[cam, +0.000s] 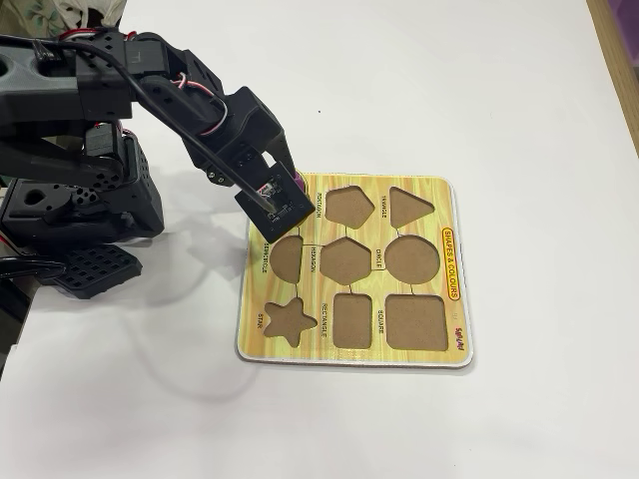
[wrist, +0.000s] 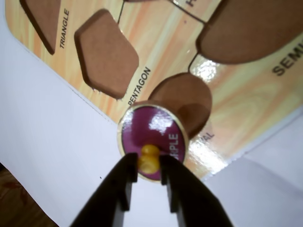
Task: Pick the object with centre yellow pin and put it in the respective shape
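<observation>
Two black fingers of my gripper (wrist: 149, 163) are pinched on the yellow knob (wrist: 149, 157) at the centre of the small flat purple oval puzzle piece (wrist: 152, 137), one finger on each side of the knob. Wrist view: the piece has a thin gold rim and white lettering ending "PLE". It sits at the near edge of the yellow wood-grain shape board (wrist: 161, 42), partly over the board edge and partly over the white table surface (wrist: 47, 142). I cannot tell whether it rests on the board or hangs just above it. Directly beyond it is the brown oval recess (wrist: 187, 99), which the piece overlaps at its near rim but does not fill. Further recesses lie beyond: the pentagon recess (wrist: 106, 52), labelled PENTAGON, the triangle recess (wrist: 42, 19), labelled TRIANGLE, and a larger rounded one at upper right.

Fixed view: my black arm (cam: 150, 80) reaches in from the left, gripper (cam: 280, 200) over the board's upper left corner. Only a purple sliver shows beside it. All visible recesses on the board (cam: 454, 329) are empty.
</observation>
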Robot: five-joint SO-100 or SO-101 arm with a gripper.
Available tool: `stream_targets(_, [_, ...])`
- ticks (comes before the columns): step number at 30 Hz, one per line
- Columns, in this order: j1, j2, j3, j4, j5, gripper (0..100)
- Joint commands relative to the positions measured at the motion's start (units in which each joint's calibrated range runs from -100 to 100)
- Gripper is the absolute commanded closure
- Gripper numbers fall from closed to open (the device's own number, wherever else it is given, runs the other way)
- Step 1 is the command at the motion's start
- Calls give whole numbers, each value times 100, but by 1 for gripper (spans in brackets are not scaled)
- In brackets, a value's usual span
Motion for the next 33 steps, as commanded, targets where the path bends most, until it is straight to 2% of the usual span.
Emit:
stream_targets(1, [42,-66,-144,44,-73,99])
stream_targets(3, [-16,-74,-126,62,-31,99])
stream_targets(7, [42,-74,-135,62,544,99])
stream_targets(11, [-26,-74,-99,53,743,99])
stream_targets(19, [23,-74,-54,53,2061,99])
stream_targets(33, [62,-74,-36,53,4849,99])
